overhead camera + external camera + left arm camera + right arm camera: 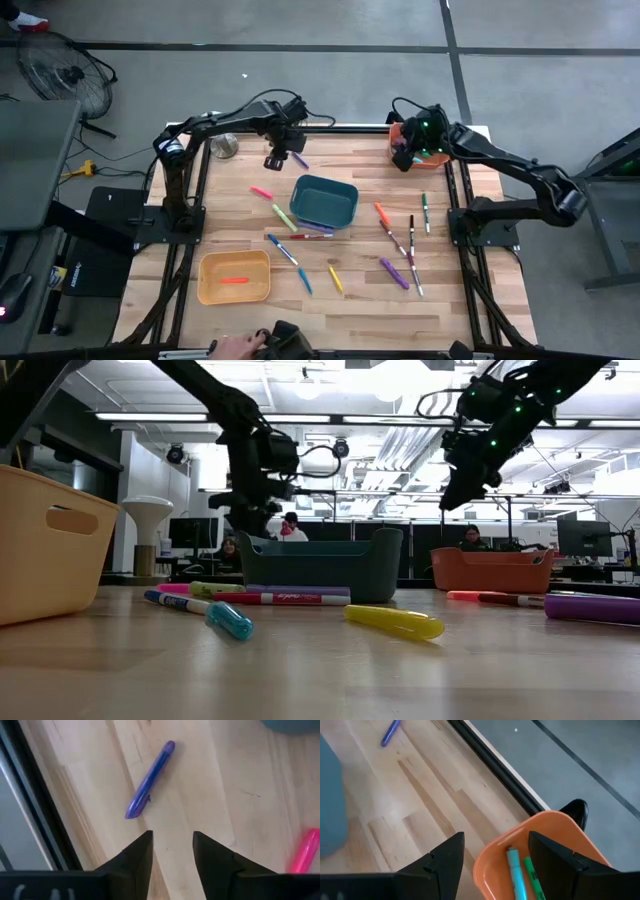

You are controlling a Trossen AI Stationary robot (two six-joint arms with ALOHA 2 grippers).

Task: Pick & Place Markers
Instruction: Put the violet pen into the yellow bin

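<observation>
Several markers lie flat on the wooden table in the high view: a purple one near the far edge, a pink one, a yellow one, and an orange one among others to the right. My left gripper hangs open above the table, just short of the purple marker. My right gripper is open above the near rim of the orange bin. A teal marker and a green marker lie in that bin.
A teal bin stands mid-table, and a yellow bin holding an orange marker stands near-left. The orange bin sits at the far right corner. A metal cup is far left. A person's hand shows at the near edge.
</observation>
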